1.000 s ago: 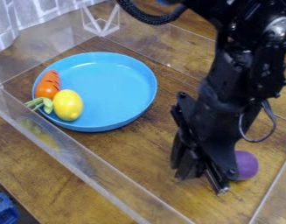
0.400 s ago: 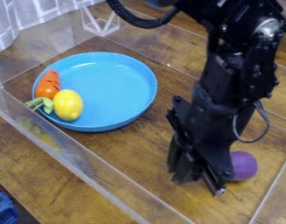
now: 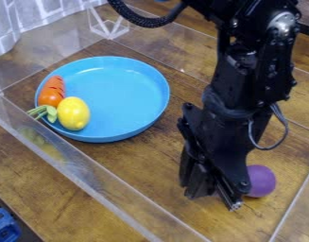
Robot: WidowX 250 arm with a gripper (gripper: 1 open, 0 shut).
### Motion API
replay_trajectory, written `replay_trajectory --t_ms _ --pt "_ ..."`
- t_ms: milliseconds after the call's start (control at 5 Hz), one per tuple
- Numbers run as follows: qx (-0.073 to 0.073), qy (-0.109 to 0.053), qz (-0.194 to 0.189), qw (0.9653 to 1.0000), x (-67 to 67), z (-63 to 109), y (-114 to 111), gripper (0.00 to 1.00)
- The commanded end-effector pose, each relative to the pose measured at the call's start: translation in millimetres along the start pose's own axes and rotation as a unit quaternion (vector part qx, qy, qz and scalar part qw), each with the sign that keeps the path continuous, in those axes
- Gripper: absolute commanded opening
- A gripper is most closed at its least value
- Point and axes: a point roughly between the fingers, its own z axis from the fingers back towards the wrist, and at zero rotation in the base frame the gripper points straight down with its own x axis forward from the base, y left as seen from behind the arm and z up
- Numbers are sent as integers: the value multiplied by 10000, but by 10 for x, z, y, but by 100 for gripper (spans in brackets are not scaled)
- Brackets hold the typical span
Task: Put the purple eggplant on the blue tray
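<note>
The purple eggplant (image 3: 262,180) lies on the wooden table at the lower right. Only its rounded end shows; the rest is hidden behind the fingers. My black gripper (image 3: 229,196) points straight down at the table, its fingers drawn close together against the eggplant's hidden part, and appears shut on it. The blue tray (image 3: 125,90) sits to the upper left, well apart from the gripper.
A yellow lemon (image 3: 74,112) and an orange carrot (image 3: 52,92) rest on the tray's left side. Clear plastic walls (image 3: 81,175) fence the table at the front and left. A black cable (image 3: 279,132) loops beside the arm.
The upper arm has leaned slightly to the left. The gripper stays low at the eggplant with its fingers held the same.
</note>
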Motion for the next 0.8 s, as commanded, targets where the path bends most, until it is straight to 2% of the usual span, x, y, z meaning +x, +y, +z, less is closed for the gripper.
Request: replay_trajectory --t_ms 0,400,600 --pt "67 -348 110 9993 19 260 108 0" --pt "148 -301 129 9994 0 402 203 0" --pt "252 -264 147 9992 -12 575 281 0"
